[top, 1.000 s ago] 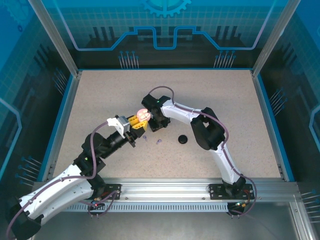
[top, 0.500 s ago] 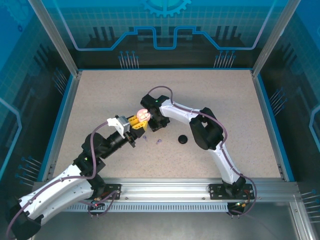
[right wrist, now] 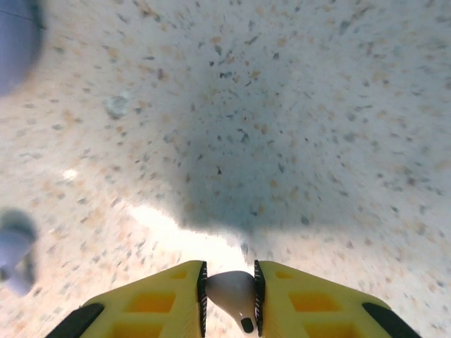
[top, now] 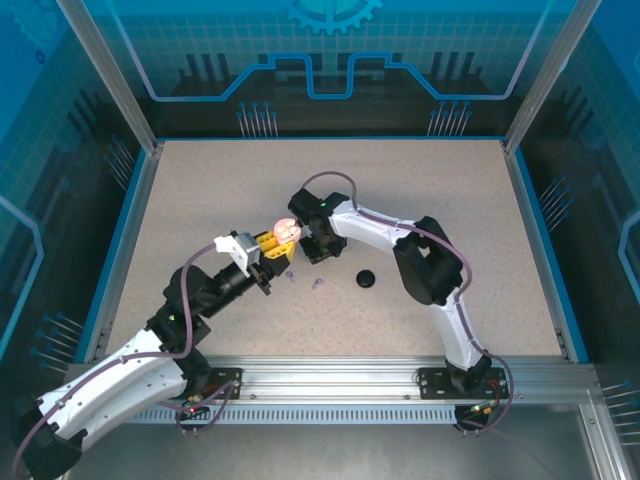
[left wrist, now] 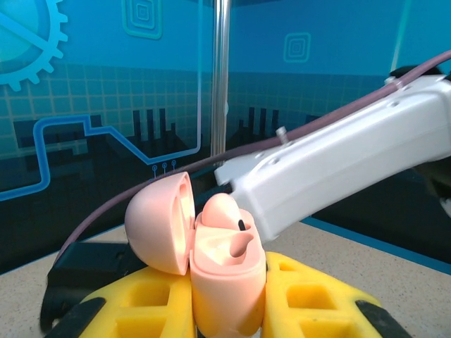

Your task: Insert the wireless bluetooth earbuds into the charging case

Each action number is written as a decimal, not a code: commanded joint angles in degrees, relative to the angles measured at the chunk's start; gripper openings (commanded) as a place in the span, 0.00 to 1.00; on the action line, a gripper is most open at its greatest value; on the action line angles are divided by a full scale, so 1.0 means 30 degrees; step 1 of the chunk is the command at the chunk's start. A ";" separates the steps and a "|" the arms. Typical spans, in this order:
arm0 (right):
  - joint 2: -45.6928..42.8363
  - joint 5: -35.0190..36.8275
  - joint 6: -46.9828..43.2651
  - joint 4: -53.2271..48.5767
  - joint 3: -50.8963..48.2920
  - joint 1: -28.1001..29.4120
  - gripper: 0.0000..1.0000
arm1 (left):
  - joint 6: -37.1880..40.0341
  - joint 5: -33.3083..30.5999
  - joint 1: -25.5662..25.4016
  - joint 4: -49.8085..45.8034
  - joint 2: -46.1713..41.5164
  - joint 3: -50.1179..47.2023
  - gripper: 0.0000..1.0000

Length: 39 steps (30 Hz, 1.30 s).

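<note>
My left gripper (left wrist: 225, 313) is shut on the pale pink charging case (left wrist: 227, 278), holding it upright between the yellow fingers (left wrist: 317, 296). Its lid (left wrist: 158, 222) is swung open to the left. One pale pink earbud (left wrist: 220, 210) sits in the far socket, and the near socket (left wrist: 243, 243) is hollow. From above, the case (top: 286, 229) is at mid-table with my right gripper (top: 312, 248) just to its right. The right gripper (right wrist: 230, 299) is shut on a second pale pink earbud (right wrist: 229, 287), held above the speckled table. Two lilac earbuds (top: 290, 276) (top: 318, 284) lie in front of the grippers.
A black round disc (top: 366, 279) lies right of the lilac earbuds. My right arm's white link (left wrist: 338, 169) hangs close behind the open case. Blurred lilac shapes show at the left edge (right wrist: 14, 257) and top left corner (right wrist: 14, 42) of the right wrist view. Blue walls (top: 130, 230) ring the table.
The right arm has shifted slightly to the right, beside the case, and its jaws have drawn in on the earbud. The left arm and the case have stayed still.
</note>
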 commanded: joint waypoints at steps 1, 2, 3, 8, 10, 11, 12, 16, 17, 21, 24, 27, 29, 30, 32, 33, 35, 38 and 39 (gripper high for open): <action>-0.3646 0.0215 0.0392 0.1450 -0.1481 -0.0421 0.25 | 0.0211 -0.0326 -0.0127 0.0499 -0.0011 0.0102 0.08; -0.4500 0.0314 0.0431 0.1769 -0.2092 -0.0492 0.25 | 0.0183 -0.0334 -0.0127 0.0576 0.0067 0.0073 0.08; -0.5377 0.0384 0.0487 0.2051 -0.2592 -0.0521 0.25 | 0.0139 -0.0320 -0.0116 0.0621 0.0150 0.0043 0.08; -1.0420 0.0353 0.0529 0.3796 -0.5733 -0.0808 0.25 | -0.0261 -0.0152 -0.0121 0.1469 0.1022 -0.0130 0.08; -1.2159 0.0143 0.0399 0.4244 -0.6486 -0.0849 0.25 | -0.0440 0.0001 -0.0124 0.1936 0.1535 -0.0104 0.08; -1.2963 0.0046 0.0348 0.4463 -0.6821 -0.0849 0.25 | -0.0538 0.0119 -0.0111 0.2155 0.1808 -0.0077 0.08; -1.3712 -0.0049 0.0320 0.4827 -0.7199 -0.0849 0.24 | -0.0618 0.0238 -0.0114 0.2351 0.2121 -0.0022 0.08; -1.7168 -0.0723 0.0382 0.6742 -0.8801 -0.0836 0.24 | -0.1009 0.0696 -0.0113 0.3157 0.3430 0.0208 0.08; -1.7900 -0.0999 0.0382 0.7294 -0.9180 -0.0853 0.24 | -0.1097 0.0824 -0.0123 0.3404 0.3757 0.0232 0.08; -1.9873 -0.2891 0.0283 0.8946 -0.9909 -0.0719 0.24 | -0.1424 0.1225 -0.0106 0.4118 0.4708 0.0435 0.07; -2.0596 -0.3784 0.0106 1.0042 -1.0171 -0.0119 0.24 | -0.1557 0.1693 -0.0121 0.4558 0.5384 0.0639 0.07; -2.0697 -0.3940 -0.0213 1.0807 -1.0191 0.0670 0.24 | -0.1626 0.2209 -0.0113 0.5304 0.5970 0.0694 0.07; -2.0538 -0.3917 -0.0423 1.1304 -1.0190 0.1241 0.24 | -0.1615 0.2470 -0.0113 0.5781 0.6238 0.0694 0.07; -2.0387 -0.3781 -0.0559 1.1504 -1.0135 0.1533 0.24 | -0.1579 0.2598 -0.0129 0.5964 0.6333 0.0716 0.07; -2.0015 -0.3517 -0.0818 1.1772 -1.0040 0.1966 0.24 | -0.1447 0.2750 -0.0106 0.6215 0.6456 0.0731 0.07; -1.9788 -0.3373 -0.0870 1.1797 -0.9909 0.2126 0.24 | -0.1392 0.2823 -0.0106 0.6256 0.6468 0.0745 0.07; -1.9281 -0.3144 -0.1110 1.1747 -0.9646 0.2427 0.24 | -0.1371 0.2869 -0.0109 0.6233 0.6471 0.0782 0.07; -1.8703 -0.2800 -0.1280 1.1746 -0.9440 0.2740 0.24 | -0.1354 0.2841 -0.0117 0.6217 0.6413 0.0804 0.07; -1.8565 -0.2697 -0.1298 1.1746 -0.9381 0.2797 0.24 | -0.1353 0.2841 -0.0122 0.6189 0.6382 0.0778 0.07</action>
